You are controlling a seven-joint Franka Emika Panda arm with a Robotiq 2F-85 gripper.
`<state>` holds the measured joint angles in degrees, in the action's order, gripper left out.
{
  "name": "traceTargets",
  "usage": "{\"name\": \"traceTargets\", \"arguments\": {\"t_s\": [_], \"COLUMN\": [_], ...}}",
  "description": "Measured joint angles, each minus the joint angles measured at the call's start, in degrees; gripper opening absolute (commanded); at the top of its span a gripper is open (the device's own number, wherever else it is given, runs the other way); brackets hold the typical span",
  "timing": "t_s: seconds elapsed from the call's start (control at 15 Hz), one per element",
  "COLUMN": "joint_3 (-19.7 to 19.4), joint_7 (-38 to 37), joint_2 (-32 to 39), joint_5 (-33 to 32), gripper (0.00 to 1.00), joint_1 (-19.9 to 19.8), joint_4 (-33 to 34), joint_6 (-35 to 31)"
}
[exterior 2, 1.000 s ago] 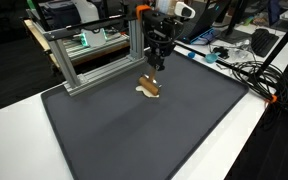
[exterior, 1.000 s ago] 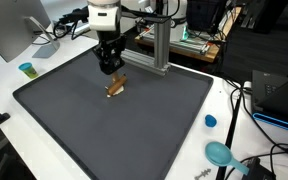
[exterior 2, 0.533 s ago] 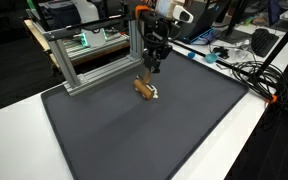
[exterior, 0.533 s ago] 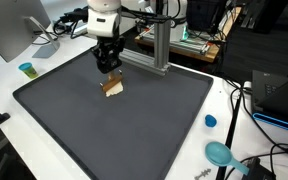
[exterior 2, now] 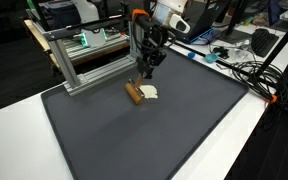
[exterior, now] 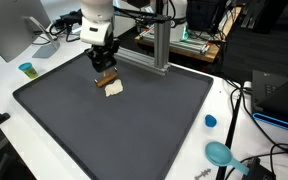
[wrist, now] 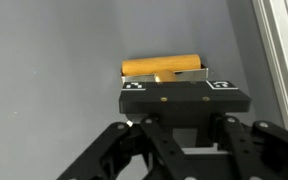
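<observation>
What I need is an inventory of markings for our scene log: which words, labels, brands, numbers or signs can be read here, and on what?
Readable text: none.
gripper: two small black-and-white square marks in the wrist view. They are patterns, not letters.
tool: plain wooden handle, no label shows.
desk clutter: any print is too small and blurred to read in both exterior views.
</observation>
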<state>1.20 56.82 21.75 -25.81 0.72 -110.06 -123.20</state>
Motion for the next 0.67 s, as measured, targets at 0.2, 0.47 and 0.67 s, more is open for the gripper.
{"name": "traceTargets", "arguments": {"t_s": [0.2,0.47,0.67], "joint_3": [-0.43,1.64,2.91], "joint_7": [-0.54,1.19,-1.71], "joint_2": [-0.38,-4.98,-7.39], "joint_5": [0.89,7.08,9.78], "gripper": [0.22,0.22,0.22], "joint_1": [-0.8,-1.05,-0.25], "joint_4": [0.59,-0.26,-0.65], "joint_6": [2.84,6.11,5.12]}}
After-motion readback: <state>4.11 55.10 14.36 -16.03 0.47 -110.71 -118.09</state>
